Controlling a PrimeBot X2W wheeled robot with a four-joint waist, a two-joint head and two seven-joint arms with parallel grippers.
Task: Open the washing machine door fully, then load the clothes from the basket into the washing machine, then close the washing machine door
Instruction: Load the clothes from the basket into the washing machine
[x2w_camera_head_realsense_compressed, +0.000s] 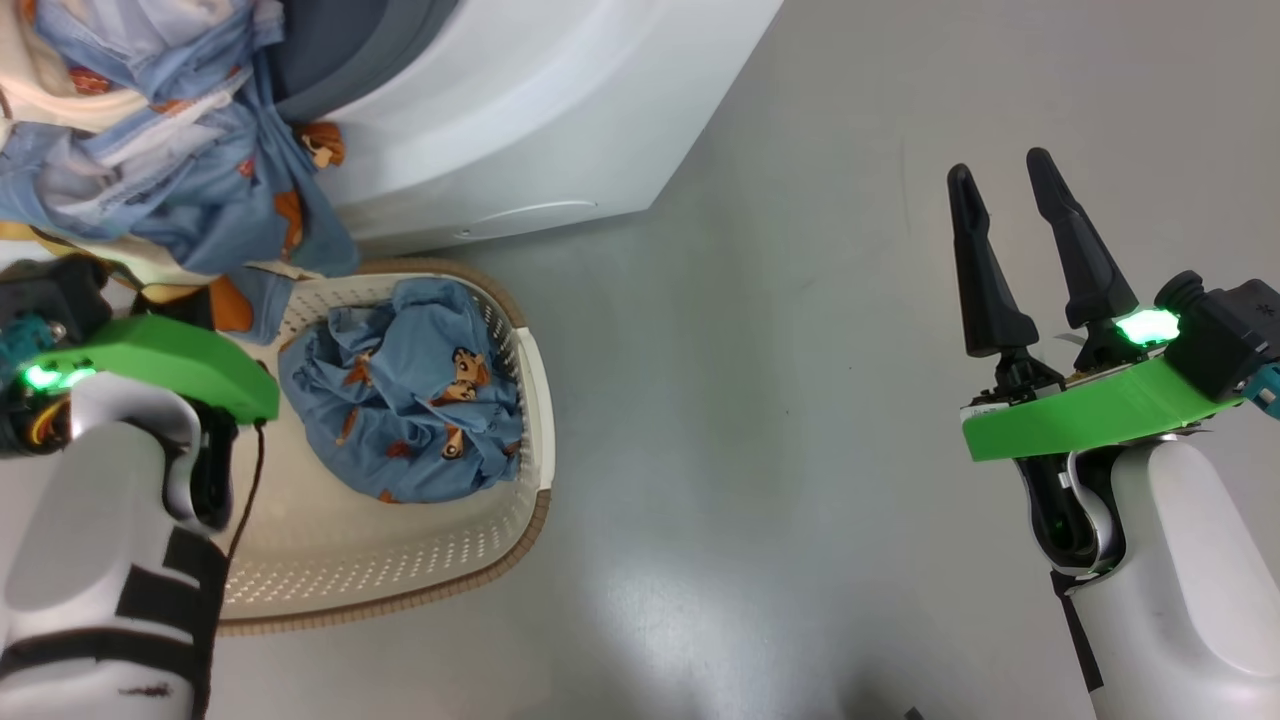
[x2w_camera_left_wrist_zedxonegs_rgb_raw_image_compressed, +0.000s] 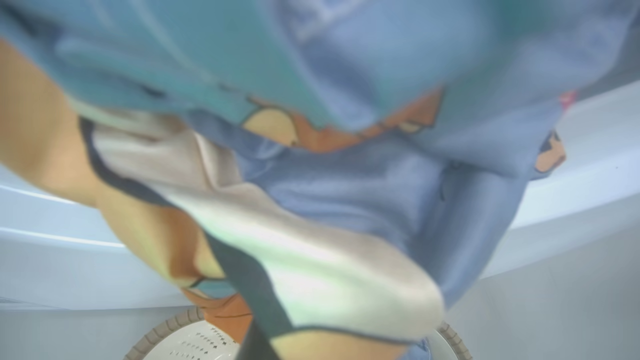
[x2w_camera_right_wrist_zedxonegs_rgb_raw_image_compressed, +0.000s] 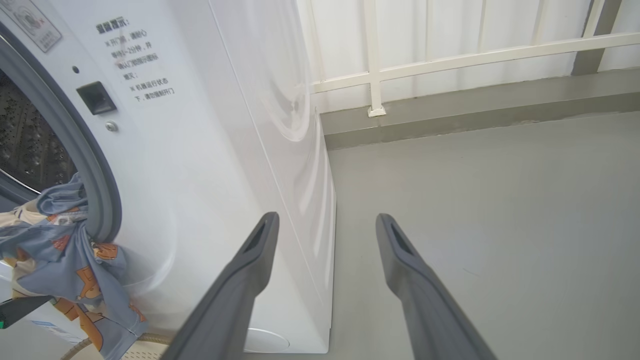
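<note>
Right wrist view: washing machine front, grey Chinese lettering, too small to read. Clothes hang at drum mouth, more in basket. Right gripper spread; left gripper pressed together, buried in cloth.

clothes draped over washing machine mouth, floor beside it clear

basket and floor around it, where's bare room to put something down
Widest free patch: grey floor between the basket, the washing machine and the right arm. The basket's near half, below the blue garment, is bare too. Crowded: the drum mouth, where clothes hang over the basket's far rim.
</note>
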